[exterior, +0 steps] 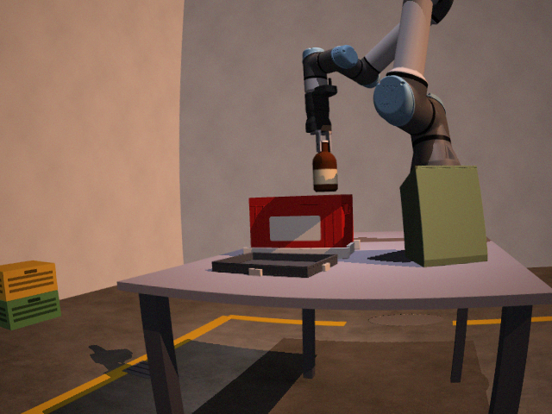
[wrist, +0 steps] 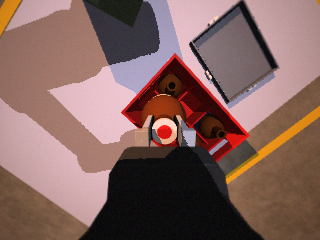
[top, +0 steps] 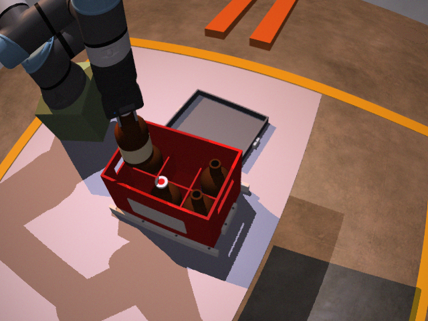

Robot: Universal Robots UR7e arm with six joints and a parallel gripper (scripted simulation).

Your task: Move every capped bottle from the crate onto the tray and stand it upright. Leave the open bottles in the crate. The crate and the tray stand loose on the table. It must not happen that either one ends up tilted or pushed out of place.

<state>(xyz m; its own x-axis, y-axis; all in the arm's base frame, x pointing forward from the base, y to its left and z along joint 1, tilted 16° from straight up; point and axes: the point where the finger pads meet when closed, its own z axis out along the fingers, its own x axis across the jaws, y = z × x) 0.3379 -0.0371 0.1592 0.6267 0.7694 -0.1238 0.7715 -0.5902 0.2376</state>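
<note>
Lifting straight up is what you're wanting now: the gripper [exterior: 323, 136] is carrying the capped bottle [exterior: 324, 171] by its neck, and in the exterior view its base is hanging just above the rim of the red crate [exterior: 300, 221], so it's looking clear, but I'd judge a bit more height is worth having before you're swinging sideways. The tray [top: 221, 120] is sitting at approx 1 o'clock from the crate in the top view, just beside its far wall, w/ nothing in it. You're wanting to travel slow and keep the wrist vertical, since a neck grip is letting the heavy body swing; then be lowering until the base is resting flat on the tray floor before letting go, and be picking a corner so there's room for the next one. Jaws are standing roughly half spread and pinching the neck just under the red-and-white cap [wrist: 164, 131], one finger each side. Another capped bottle [top: 161, 182] is waiting in the crate, along w/ open bottles [top: 215, 174] that are staying put.
</note>
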